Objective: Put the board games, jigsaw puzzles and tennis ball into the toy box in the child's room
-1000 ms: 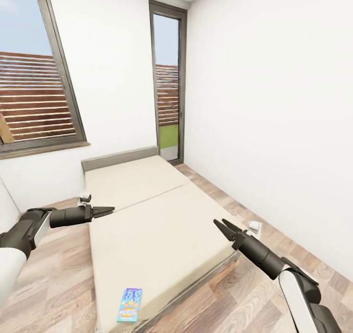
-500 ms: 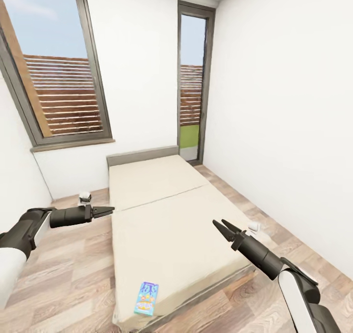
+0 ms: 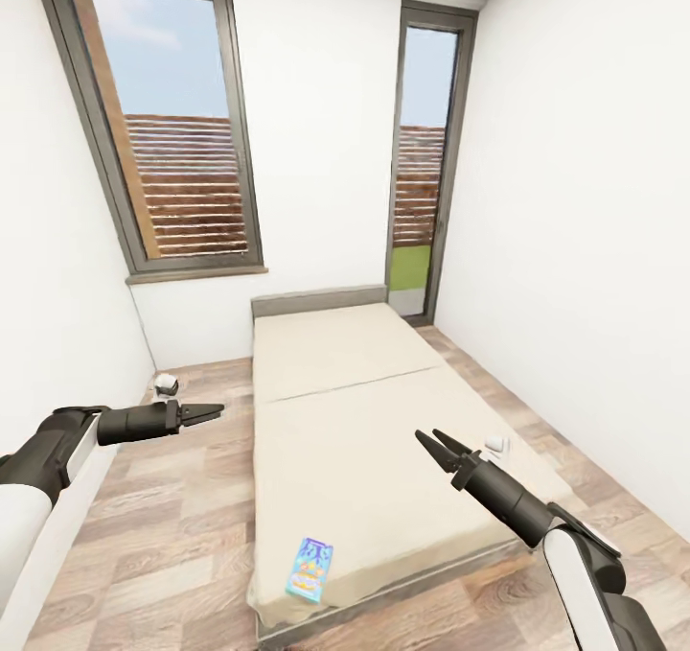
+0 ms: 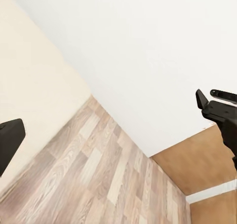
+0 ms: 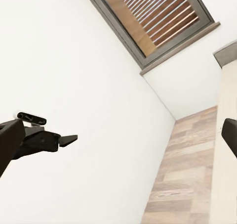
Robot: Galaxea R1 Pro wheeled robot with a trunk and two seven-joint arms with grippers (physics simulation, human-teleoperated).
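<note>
Heading for the bed (image 3: 383,440) with both tools, left tool (image 3: 213,408) wide, right tool (image 3: 433,444) wide, empty; next, reaching down to board game (image 3: 310,569) below right tool.

Left wrist cam: beige bed (image 4: 29,80) edge beside wood floor (image 4: 103,179), white wall (image 4: 148,46) behind. Right tool (image 4: 213,99) across the room, dark, in front of wall; prongs slightly parted.

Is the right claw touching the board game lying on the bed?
Apart. The head view shows the right claw held above the bed, with open mattress between it and the board game near the foot edge.
</note>
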